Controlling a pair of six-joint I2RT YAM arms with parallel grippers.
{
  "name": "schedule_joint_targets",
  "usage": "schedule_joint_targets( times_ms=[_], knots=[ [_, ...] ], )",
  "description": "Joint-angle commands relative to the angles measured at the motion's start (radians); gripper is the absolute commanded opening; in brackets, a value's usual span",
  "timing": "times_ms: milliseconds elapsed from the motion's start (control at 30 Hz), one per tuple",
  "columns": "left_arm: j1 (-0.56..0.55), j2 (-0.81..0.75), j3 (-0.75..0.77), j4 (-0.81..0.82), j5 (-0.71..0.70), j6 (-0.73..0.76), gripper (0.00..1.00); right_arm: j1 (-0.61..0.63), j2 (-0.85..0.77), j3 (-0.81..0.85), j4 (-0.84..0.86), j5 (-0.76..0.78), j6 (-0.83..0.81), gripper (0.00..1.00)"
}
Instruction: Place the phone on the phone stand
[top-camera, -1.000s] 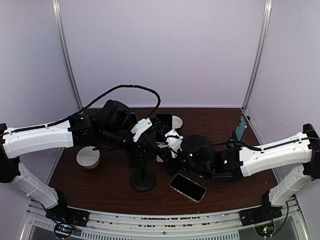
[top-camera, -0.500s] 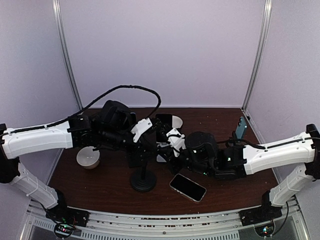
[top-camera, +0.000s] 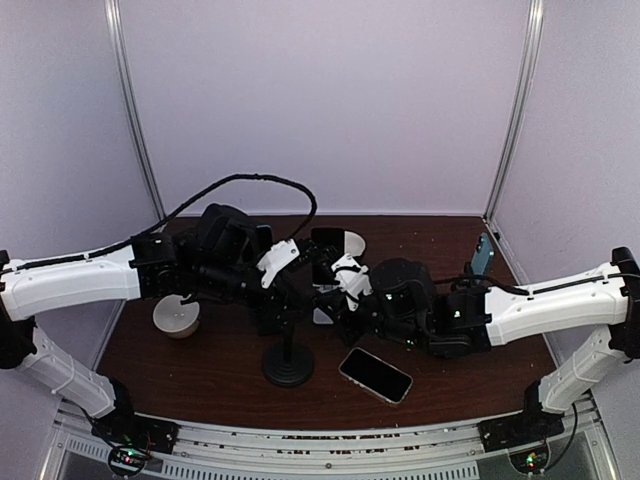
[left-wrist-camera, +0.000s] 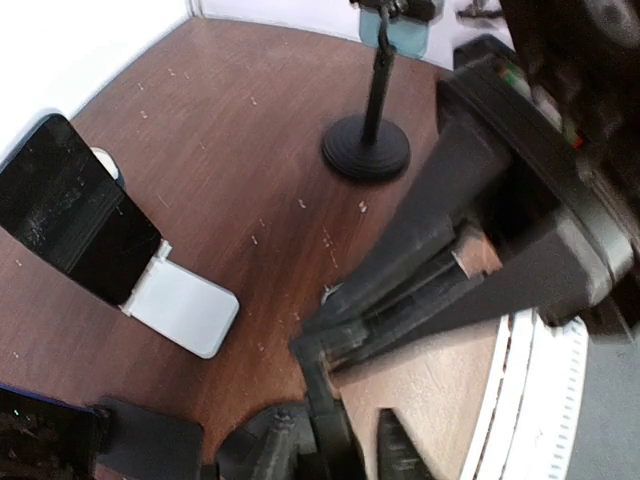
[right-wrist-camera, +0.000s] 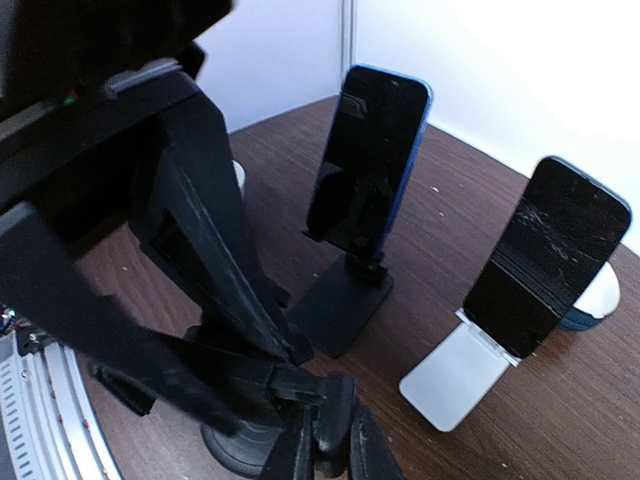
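Phone (top-camera: 375, 375): lies flat on the table (top-camera: 200, 375), screen up, near the front edge, just right of the pole stand's round foot and apart from it.
Pole stand (top-camera: 288, 368): upright at centre front, nothing on it; both arms meet over its top.
Left fingers (left-wrist-camera: 420, 230): close together at the head of the pole stand; whether they pinch it cannot be told.
Right fingers (right-wrist-camera: 330, 420): pressed together beside the left ones, above the foot; no hold on anything can be made out.
Blue-cased phone (right-wrist-camera: 370, 160): propped on a black stand (right-wrist-camera: 345, 300) behind the arms.
Cracked phone (right-wrist-camera: 548, 258): leans on a white stand (right-wrist-camera: 450, 375) beside it.
Bowl (top-camera: 177, 318): white, under the left arm.
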Motion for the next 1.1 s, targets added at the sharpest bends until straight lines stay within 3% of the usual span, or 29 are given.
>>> schedule_joint_targets(
  times_ms=[0,67,200,333,500,733,867,967,1067],
  knots=[
    [0.041,0.004,-0.081,-0.437,-0.048,0.048,0.42,-0.053,-0.067,0.024,-0.025,0.134,-0.04,0.0],
    [0.042,0.018,-0.07,-0.427,-0.06,0.06,0.48,-0.023,-0.065,0.042,-0.003,0.064,-0.099,0.0],
    [0.049,-0.001,-0.038,-0.383,-0.084,0.071,0.48,-0.011,-0.084,0.037,0.044,-0.057,-0.091,0.0],
    [0.052,-0.02,-0.021,-0.311,-0.066,0.061,0.53,0.016,-0.041,0.042,0.055,-0.07,-0.045,0.0],
    [0.052,0.04,-0.036,-0.388,-0.12,0.072,0.6,0.022,-0.066,0.021,0.057,-0.018,-0.014,0.0],
    [0.061,0.141,-0.019,-0.437,-0.083,0.096,0.48,-0.011,-0.112,0.011,0.009,-0.027,0.015,0.0],
    [0.061,0.059,-0.055,-0.397,-0.117,0.062,0.51,-0.042,-0.106,0.0,0.003,-0.072,0.023,0.0],
    [0.061,-0.055,-0.068,-0.268,-0.088,0.055,0.55,-0.021,-0.076,0.015,0.033,-0.1,0.047,0.0],
    [0.059,-0.144,-0.06,-0.128,-0.104,0.046,0.57,0.037,-0.039,0.053,0.04,0.013,0.085,0.0]
  ],
)
